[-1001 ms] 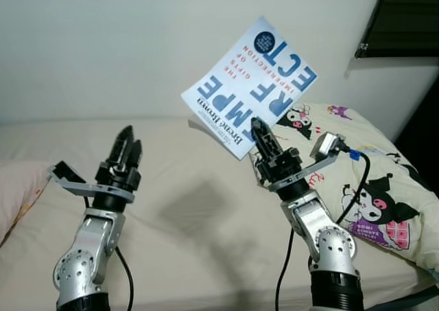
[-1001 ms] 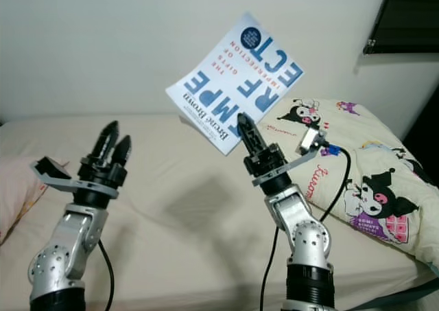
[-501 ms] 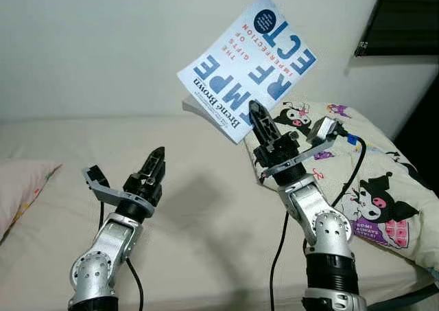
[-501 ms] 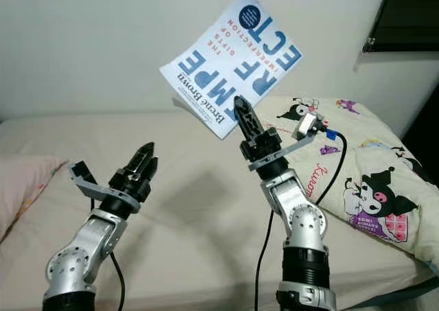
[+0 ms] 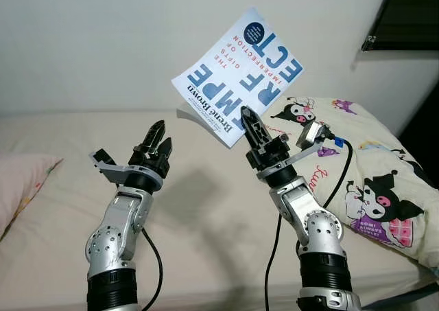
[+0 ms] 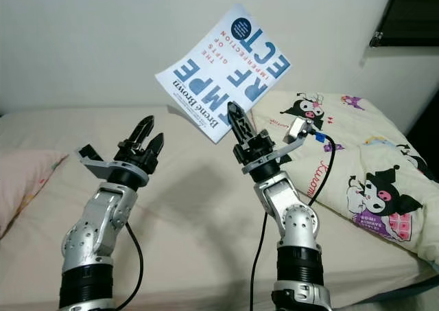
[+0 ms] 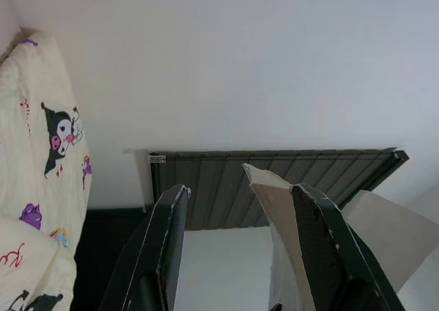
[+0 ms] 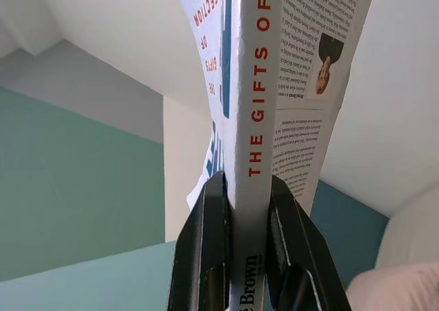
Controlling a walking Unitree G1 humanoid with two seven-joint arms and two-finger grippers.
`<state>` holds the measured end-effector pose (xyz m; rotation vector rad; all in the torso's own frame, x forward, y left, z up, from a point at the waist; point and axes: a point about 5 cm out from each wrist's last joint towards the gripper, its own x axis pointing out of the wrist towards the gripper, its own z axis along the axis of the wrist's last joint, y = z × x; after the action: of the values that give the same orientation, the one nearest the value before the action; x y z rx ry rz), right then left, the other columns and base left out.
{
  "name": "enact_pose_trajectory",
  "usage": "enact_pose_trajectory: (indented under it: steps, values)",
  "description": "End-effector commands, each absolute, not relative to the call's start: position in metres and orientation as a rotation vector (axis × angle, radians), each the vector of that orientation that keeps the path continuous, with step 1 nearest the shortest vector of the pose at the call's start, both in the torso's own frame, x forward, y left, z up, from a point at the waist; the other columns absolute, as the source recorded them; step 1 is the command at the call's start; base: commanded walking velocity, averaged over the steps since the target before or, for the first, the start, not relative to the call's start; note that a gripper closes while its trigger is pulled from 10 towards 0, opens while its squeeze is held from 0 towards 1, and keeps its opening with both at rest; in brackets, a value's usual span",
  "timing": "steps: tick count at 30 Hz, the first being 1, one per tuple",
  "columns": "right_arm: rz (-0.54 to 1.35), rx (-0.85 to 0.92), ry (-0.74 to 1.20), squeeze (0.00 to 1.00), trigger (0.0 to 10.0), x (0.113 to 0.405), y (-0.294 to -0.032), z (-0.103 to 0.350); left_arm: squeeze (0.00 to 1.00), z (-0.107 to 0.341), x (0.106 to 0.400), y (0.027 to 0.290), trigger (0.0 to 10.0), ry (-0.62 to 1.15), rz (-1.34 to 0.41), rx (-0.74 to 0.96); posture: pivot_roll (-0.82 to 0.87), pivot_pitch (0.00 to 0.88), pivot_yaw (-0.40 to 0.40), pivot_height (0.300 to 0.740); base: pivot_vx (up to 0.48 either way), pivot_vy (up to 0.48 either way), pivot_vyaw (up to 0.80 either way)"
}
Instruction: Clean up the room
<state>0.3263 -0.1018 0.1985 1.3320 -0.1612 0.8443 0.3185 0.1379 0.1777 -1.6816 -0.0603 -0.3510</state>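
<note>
A white paperback book (image 5: 240, 74) with big blue letters is held up in the air above the bed. My right gripper (image 5: 248, 117) is shut on its lower edge, and in the right wrist view both fingers (image 8: 212, 249) clamp the book's spine (image 8: 252, 119). My left gripper (image 5: 162, 132) is raised to the left of the book and lower, open, with nothing in it. In the left wrist view the gripper (image 7: 236, 201) points at the book's page edge (image 7: 274, 215), which lies beyond the fingertips.
A beige bed sheet (image 5: 206, 208) spreads below both arms. A cream duvet with cartoon prints (image 5: 370, 180) lies at the right, a pink pillow (image 5: 20, 187) at the left edge. A dark window blind (image 5: 411, 12) hangs at the top right.
My left gripper has sunk a little and come closer to the book, and its fingers are still apart. The right gripper keeps its hold; the book has shifted slightly left.
</note>
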Motion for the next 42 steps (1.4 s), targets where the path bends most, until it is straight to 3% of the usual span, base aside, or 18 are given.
enact_pose_trajectory:
  steps: [1, 3, 4, 5, 6, 30, 34, 35, 37, 38, 39, 41, 42]
  values:
    - [0.878, 1.345, -0.162, 0.0, 10.0, 0.324, -0.094, 0.199, 0.0, 0.173, 0.318, 0.123, 10.0, -0.041, -0.351, -1.756, 0.01, 0.016, -0.062, 0.73, 0.0, 0.0, 0.0]
    - [0.875, 1.344, -0.153, 0.0, 10.0, 0.324, -0.093, 0.196, 0.0, 0.176, 0.317, 0.125, 10.0, -0.051, -0.377, -1.767, 0.01, 0.015, -0.062, 0.73, 0.0, 0.0, 0.0]
    - [0.869, 1.344, -0.148, 0.0, 10.0, 0.323, -0.094, 0.194, 0.92, 0.179, 0.316, 0.126, 10.0, -0.058, -0.397, -1.734, 0.01, 0.012, -0.062, 0.73, 0.0, 0.0, 0.0]
    - [0.869, 1.344, -0.148, 0.0, 10.0, 0.323, -0.094, 0.194, 0.92, 0.179, 0.316, 0.126, 10.0, -0.058, -0.397, -1.734, 0.01, 0.012, -0.062, 0.73, 0.0, 0.0, 0.0]
    - [0.865, 1.344, -0.142, 0.0, 10.0, 0.323, -0.094, 0.192, 1.0, 0.181, 0.314, 0.125, 10.0, -0.065, -0.421, -1.697, 0.01, 0.013, -0.062, 0.73, 0.0, 0.0, 0.0]
    - [0.841, 1.346, -0.124, 0.0, 10.0, 0.324, -0.096, 0.186, 1.0, 0.194, 0.296, 0.108, 10.0, -0.063, -0.677, -1.553, 0.01, 0.017, -0.064, 0.73, 0.0, 0.0, 0.0]
    - [0.838, 1.343, -0.119, 0.0, 10.0, 0.324, -0.096, 0.186, 1.0, 0.196, 0.295, 0.104, 10.0, -0.056, -0.699, -1.499, 0.01, 0.018, -0.066, 0.73, 0.0, 0.0, 0.0]
    - [0.837, 1.337, -0.111, 0.0, 10.0, 0.324, -0.095, 0.185, 1.0, 0.196, 0.295, 0.096, 10.0, -0.024, -0.708, -1.381, 0.01, 0.019, -0.067, 0.73, 0.0, 0.0, 0.0]
    - [0.837, 1.337, -0.111, 0.0, 10.0, 0.324, -0.095, 0.185, 1.0, 0.196, 0.295, 0.096, 10.0, -0.024, -0.708, -1.381, 0.01, 0.019, -0.067, 0.73, 0.0, 0.0, 0.0]
    - [0.837, 1.328, -0.102, 0.0, 10.0, 0.324, -0.093, 0.185, 1.0, 0.197, 0.295, 0.089, 10.0, -0.005, -0.713, -1.273, 0.01, 0.022, -0.068, 0.73, 0.0, 0.0, 0.0]
    - [0.837, 1.322, -0.095, 0.0, 10.0, 0.324, -0.092, 0.184, 0.96, 0.198, 0.294, 0.085, 10.0, 0.0, -0.719, -1.196, 0.01, 0.021, -0.067, 0.73, 0.0, 0.0, 0.0]
    - [0.837, 1.322, -0.095, 0.0, 10.0, 0.324, -0.092, 0.184, 0.96, 0.198, 0.294, 0.085, 10.0, 0.0, -0.719, -1.196, 0.01, 0.021, -0.067, 0.73, 0.0, 0.0, 0.0]
    - [0.84, 1.314, -0.091, 0.0, 10.0, 0.324, -0.091, 0.184, 0.75, 0.199, 0.295, 0.083, 10.0, 0.006, -0.71, -1.14, 0.01, 0.021, -0.067, 0.73, 0.0, 0.0, 0.0]
